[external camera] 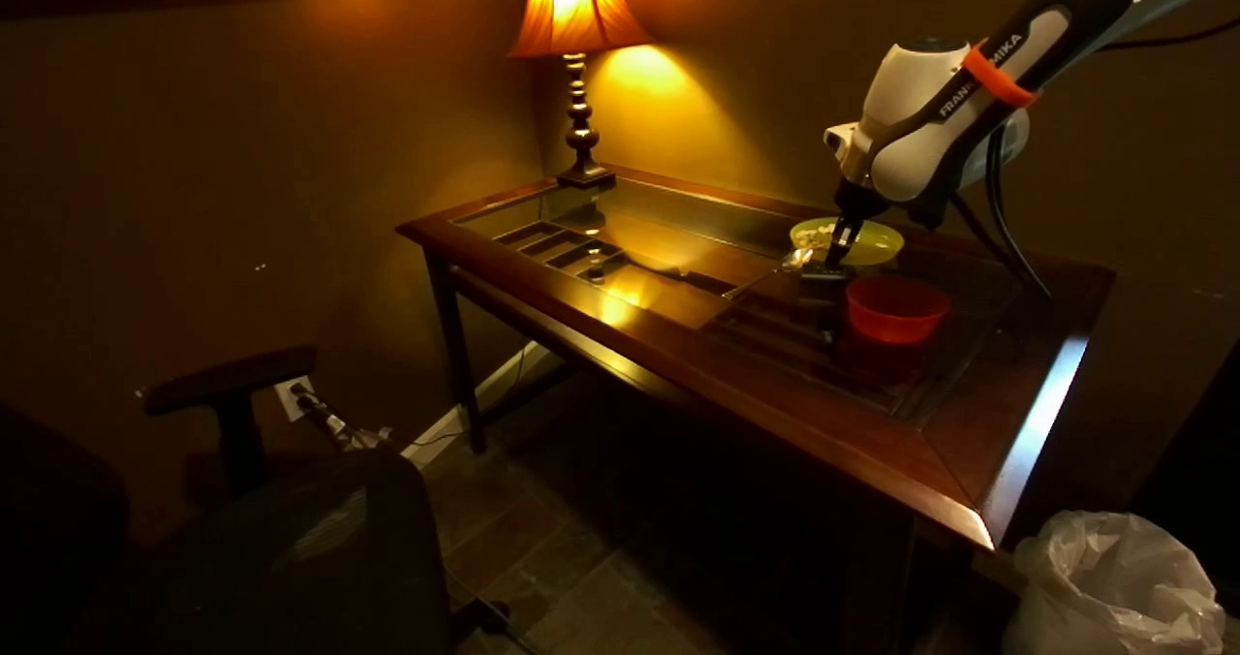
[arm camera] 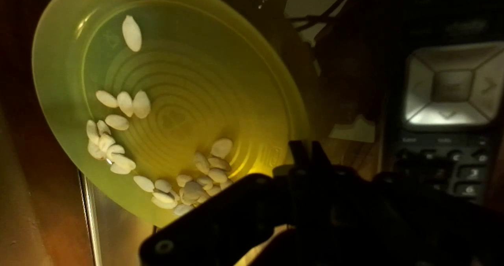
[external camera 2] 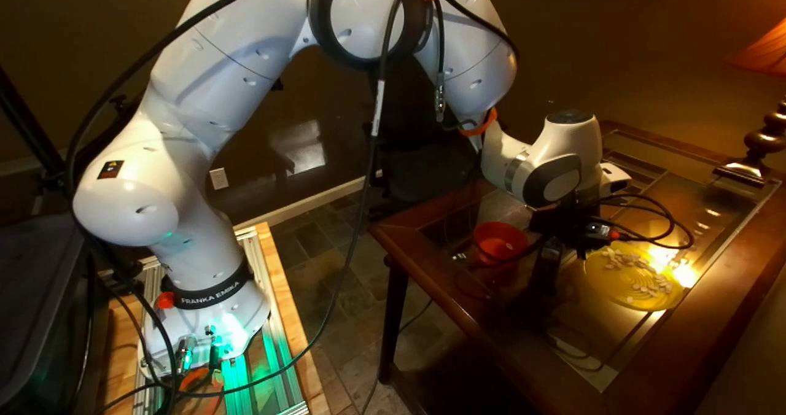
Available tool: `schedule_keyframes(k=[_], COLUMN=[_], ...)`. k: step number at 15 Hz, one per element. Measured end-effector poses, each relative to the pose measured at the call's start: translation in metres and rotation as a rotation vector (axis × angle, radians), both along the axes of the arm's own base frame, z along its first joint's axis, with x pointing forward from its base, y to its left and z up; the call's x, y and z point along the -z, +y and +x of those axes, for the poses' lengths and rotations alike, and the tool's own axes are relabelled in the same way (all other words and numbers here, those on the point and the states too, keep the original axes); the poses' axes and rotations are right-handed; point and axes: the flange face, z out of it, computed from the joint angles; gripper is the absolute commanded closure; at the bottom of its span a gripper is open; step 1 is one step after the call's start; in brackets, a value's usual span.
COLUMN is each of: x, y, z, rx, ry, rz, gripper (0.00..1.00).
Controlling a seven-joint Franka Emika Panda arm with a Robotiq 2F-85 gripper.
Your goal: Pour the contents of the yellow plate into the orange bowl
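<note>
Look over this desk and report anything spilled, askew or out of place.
One thing stands out: what looks like a remote control lies beside the yellow plate. It seems an odd neighbour for food. The pale seeds I can make out are on the plate; I see no clear spill.

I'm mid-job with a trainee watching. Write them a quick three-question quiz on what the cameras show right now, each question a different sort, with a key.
1. True or false: pale seeds cover the whole face of the yellow plate.
2. Multiple choice: which of these is nearest the gripper? a) the lamp; b) the rim of the plate; c) the chair.
3. Comparison: which is wider, the plate or the orange bowl?

Key: 1. False; much of the plate is bare. 2. b. 3. The plate.
</note>
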Motion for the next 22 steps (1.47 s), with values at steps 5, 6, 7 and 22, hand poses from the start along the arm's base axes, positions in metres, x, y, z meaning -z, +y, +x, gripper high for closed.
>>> schedule_keyframes(k=[5, 6, 7, 22], x=[-0.002, -0.004, -0.008, -0.133], y=[-0.009, -0.011, -0.013, 0.036], z=[-0.002, -0.002, -0.002, -0.035], rx=[-0.012, -0.010, -0.005, 0.181], ry=[0.011, 0.012, 0.014, 0.112], rz=[-0.018, -0.024, -0.030, -0.056], gripper=[0.99, 0.99, 0.99, 0.99])
